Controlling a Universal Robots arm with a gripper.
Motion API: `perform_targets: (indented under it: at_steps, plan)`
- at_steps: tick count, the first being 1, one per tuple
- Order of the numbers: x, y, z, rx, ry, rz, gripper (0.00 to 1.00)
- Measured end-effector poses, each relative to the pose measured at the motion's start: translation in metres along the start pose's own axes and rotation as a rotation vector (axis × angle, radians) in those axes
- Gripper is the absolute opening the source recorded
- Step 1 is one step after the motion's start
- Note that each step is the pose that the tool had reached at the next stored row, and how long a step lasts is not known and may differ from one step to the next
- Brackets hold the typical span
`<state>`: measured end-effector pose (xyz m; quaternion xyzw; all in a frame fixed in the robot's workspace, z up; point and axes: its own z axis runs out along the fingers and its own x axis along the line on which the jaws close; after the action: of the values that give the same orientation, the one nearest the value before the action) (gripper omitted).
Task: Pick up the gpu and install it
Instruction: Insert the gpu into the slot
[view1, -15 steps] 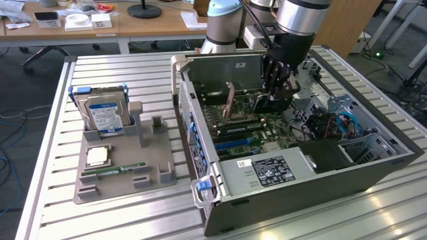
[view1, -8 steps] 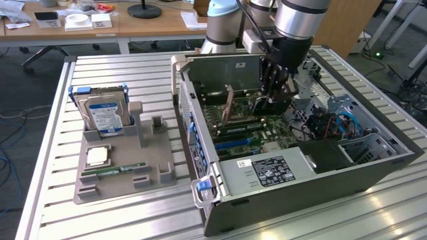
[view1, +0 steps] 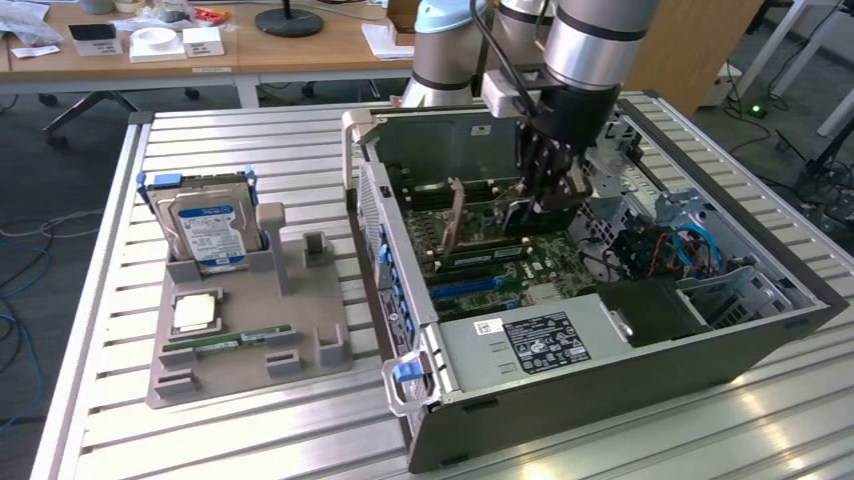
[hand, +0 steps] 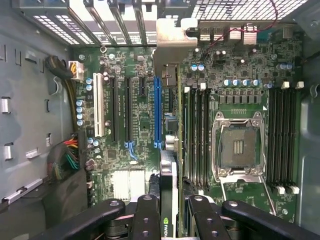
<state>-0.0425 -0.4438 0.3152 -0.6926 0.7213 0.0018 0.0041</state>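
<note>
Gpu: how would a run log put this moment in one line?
gripper: shut on gpu | gpu: edge-on inside computer case, over motherboard | seated: cannot tell

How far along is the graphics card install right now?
Pickup looks done: the gripper is shut on the gpu, which sits edge-on in its grip inside the open computer case. In hand: the card is over the motherboard, close beside the blue slot. Left: I cannot tell that it is pushed home in a slot, and it is not yet released.

The pincer (hand: 171, 201) covers the gpu's (hand: 169, 165) gripped end; edge-on, the card's face is hidden.
</note>
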Motion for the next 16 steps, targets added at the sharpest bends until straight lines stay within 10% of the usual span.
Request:
perform_targets:
  at_steps: [16]
  plan:
    - [0.000, 0.0046, 0.0114, 0.0001, 0.0003, -0.002, 0.27]
